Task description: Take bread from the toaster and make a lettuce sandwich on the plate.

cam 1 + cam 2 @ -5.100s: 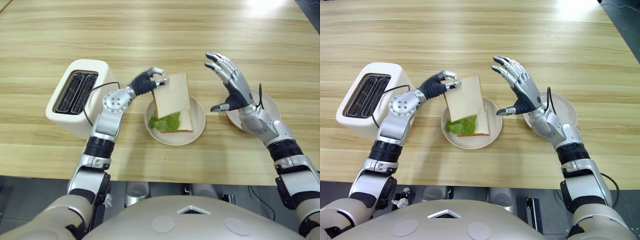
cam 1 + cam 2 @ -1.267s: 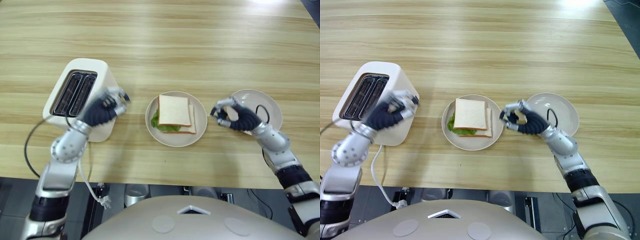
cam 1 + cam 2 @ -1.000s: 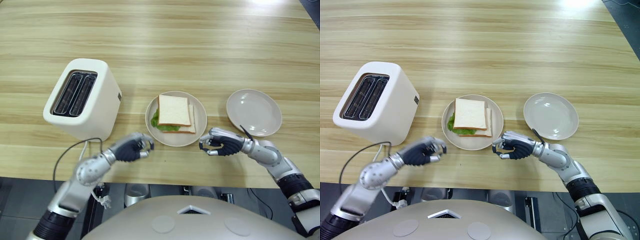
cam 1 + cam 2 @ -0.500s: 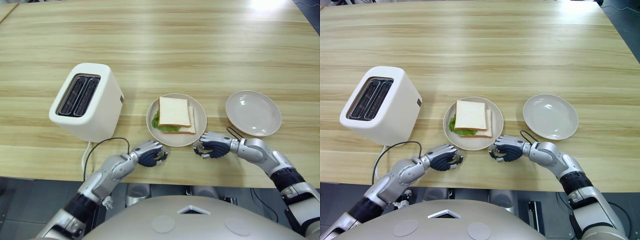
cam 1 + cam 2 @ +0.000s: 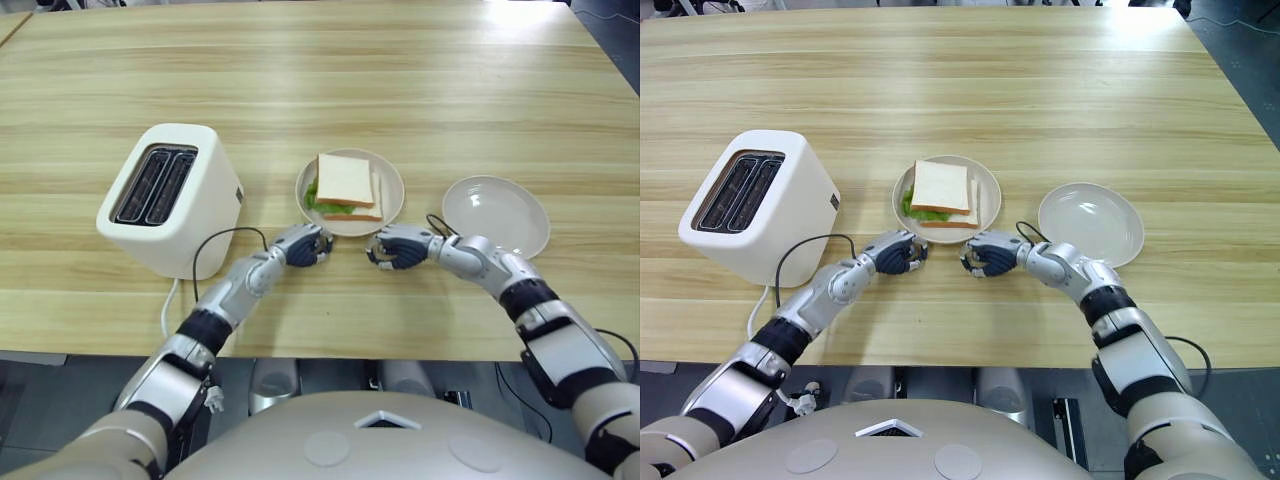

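A sandwich (image 5: 347,186) of two white bread slices with green lettuce poking out on its left lies on a beige plate (image 5: 391,207) at the table's middle. The white toaster (image 5: 169,197) stands to the left, both slots dark and without bread. My left hand (image 5: 301,245) slides forward over the table just in front of the plate's left side, fingers curled, holding nothing. My right hand (image 5: 400,247) moves forward in front of the plate's right side, also curled into a fist with nothing in it.
A second beige plate (image 5: 497,215) with nothing on it sits to the right of the sandwich plate. The toaster's cord (image 5: 205,255) loops over the table toward the front edge. Bare wooden table stretches behind the plates.
Both curled hands have come up from near the front edge to just before the sandwich plate. The whole view has shifted, so the camera moved too.
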Robot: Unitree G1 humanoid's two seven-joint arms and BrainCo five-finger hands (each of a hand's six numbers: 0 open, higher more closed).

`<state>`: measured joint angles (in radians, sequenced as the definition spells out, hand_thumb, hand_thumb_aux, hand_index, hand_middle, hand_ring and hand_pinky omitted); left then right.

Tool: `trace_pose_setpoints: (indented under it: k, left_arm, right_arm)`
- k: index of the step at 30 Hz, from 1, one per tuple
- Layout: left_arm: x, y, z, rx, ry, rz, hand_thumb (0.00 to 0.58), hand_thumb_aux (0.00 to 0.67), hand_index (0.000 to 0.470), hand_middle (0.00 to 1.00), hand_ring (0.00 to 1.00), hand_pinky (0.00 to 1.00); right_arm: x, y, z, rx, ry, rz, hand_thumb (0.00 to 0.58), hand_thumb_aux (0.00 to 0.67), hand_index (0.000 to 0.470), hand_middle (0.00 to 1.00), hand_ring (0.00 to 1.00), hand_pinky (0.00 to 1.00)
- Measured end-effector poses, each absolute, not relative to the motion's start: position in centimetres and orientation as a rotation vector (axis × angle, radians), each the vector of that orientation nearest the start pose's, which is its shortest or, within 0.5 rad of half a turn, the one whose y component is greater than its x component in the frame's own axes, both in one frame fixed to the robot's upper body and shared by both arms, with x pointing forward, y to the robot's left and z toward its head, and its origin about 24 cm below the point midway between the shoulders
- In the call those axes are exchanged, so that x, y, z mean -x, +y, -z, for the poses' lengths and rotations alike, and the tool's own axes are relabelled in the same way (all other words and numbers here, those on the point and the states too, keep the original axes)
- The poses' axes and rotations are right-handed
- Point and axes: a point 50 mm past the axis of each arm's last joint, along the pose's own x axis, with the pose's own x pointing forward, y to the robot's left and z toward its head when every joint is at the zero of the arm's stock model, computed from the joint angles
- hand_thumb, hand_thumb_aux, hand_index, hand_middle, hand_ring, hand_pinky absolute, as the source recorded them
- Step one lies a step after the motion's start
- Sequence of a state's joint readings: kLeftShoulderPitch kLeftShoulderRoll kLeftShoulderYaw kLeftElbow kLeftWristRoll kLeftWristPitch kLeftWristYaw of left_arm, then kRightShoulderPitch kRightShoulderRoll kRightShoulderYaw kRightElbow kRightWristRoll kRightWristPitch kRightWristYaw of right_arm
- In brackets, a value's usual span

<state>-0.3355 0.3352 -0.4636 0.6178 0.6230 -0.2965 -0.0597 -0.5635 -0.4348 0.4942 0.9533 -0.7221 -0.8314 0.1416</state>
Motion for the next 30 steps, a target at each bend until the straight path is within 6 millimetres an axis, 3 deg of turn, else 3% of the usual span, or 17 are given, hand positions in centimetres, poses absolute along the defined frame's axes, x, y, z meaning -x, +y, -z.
trace_pose_setpoints:
  k: [7, 14, 15, 16, 17, 18, 19, 20, 21, 22, 23, 24, 25, 30]
  left_arm:
    - [-29.9, 12.3, 1.6, -1.049, 0.011, 0.613, 0.580, 0.670, 0.460, 1.00, 1.00, 1.00]
    - [-30.2, 12.4, 1.5, -1.041, -0.013, 0.592, 0.580, 0.670, 0.460, 1.00, 1.00, 1.00]
    - [-30.2, 12.6, 1.4, -1.039, -0.018, 0.587, 0.580, 0.670, 0.460, 1.00, 1.00, 1.00]
    - [-29.9, 12.9, 1.4, -1.029, -0.021, 0.578, 0.580, 0.670, 0.460, 1.00, 1.00, 1.00]
    - [-29.6, 13.1, 1.4, -1.014, -0.021, 0.567, 0.580, 0.670, 0.460, 1.00, 1.00, 1.00]
    - [-29.1, 13.5, 1.3, -0.998, -0.027, 0.556, 0.580, 0.670, 0.460, 1.00, 1.00, 1.00]
    - [-28.3, 13.9, 1.2, -0.975, -0.036, 0.544, 0.580, 0.670, 0.460, 1.00, 1.00, 1.00]
    - [-27.7, 14.2, 1.2, -0.948, -0.034, 0.532, 0.523, 0.460, 0.316, 1.00, 1.00, 1.00]
    - [-27.0, 14.4, 0.9, -0.925, -0.046, 0.515, 0.230, 0.150, 0.103, 0.87, 0.87, 0.87]
    - [-26.8, 14.4, 0.5, -0.905, -0.063, 0.501, 0.018, 0.011, 0.007, 0.58, 0.58, 0.58]
    - [-26.6, 14.3, -0.5, -0.857, -0.100, 0.464, 0.018, 0.011, 0.007, 0.58, 0.58, 0.58]
    - [-26.5, 14.2, -1.7, -0.791, -0.148, 0.411, 0.000, 0.000, 0.000, 0.20, 0.20, 0.20]
    - [-26.6, 13.8, -3.5, -0.704, -0.225, 0.350, 0.000, 0.000, 0.000, 0.00, 0.00, 0.00]
    - [-26.9, 13.7, -6.9, -0.396, -0.371, 0.125, 0.000, 0.000, 0.000, 0.00, 0.00, 0.00]
  right_arm:
    - [-32.2, -13.0, -1.4, 1.165, -0.198, -0.913, 0.580, 0.670, 0.460, 1.00, 1.00, 1.00]
    - [-32.7, -13.0, -1.4, 1.136, -0.176, -0.846, 0.580, 0.670, 0.460, 1.00, 1.00, 1.00]
    - [-32.8, -13.1, -1.7, 1.107, -0.189, -0.830, 0.562, 0.552, 0.379, 0.61, 0.61, 0.61]
    - [-32.8, -13.0, -2.1, 1.068, -0.223, -0.813, 0.485, 0.399, 0.274, 0.10, 0.10, 0.10]
    - [-32.8, -13.1, -2.4, 1.041, -0.244, -0.799, 0.485, 0.399, 0.274, 0.10, 0.10, 0.10]
    - [-32.7, -13.1, -2.9, 0.989, -0.278, -0.782, 0.000, 0.000, 0.000, 0.00, 0.00, 0.00]
    - [-32.5, -13.2, -3.5, 0.898, -0.330, -0.759, 0.000, 0.000, 0.000, 0.00, 0.00, 0.00]
    - [-32.1, -13.3, -3.8, 0.827, -0.366, -0.740, 0.000, 0.000, 0.000, 0.00, 0.00, 0.00]
    - [-31.7, -13.4, -4.1, 0.753, -0.407, -0.727, 0.000, 0.000, 0.000, 0.00, 0.00, 0.00]
    - [-31.4, -13.3, -4.3, 0.709, -0.432, -0.725, 0.000, 0.000, 0.000, 0.00, 0.00, 0.00]
    - [-30.9, -12.9, -4.6, 0.628, -0.469, -0.721, 0.000, 0.000, 0.000, 0.00, 0.00, 0.00]
    - [-30.4, -12.9, -4.8, 0.540, -0.510, -0.691, 0.000, 0.000, 0.000, 0.00, 0.00, 0.00]
    - [-29.6, -12.2, -5.2, 0.402, -0.558, -0.665, 0.000, 0.000, 0.000, 0.00, 0.00, 0.00]
    - [-29.1, -10.8, -7.3, 0.112, -0.680, -0.552, 0.000, 0.000, 0.000, 0.00, 0.00, 0.00]
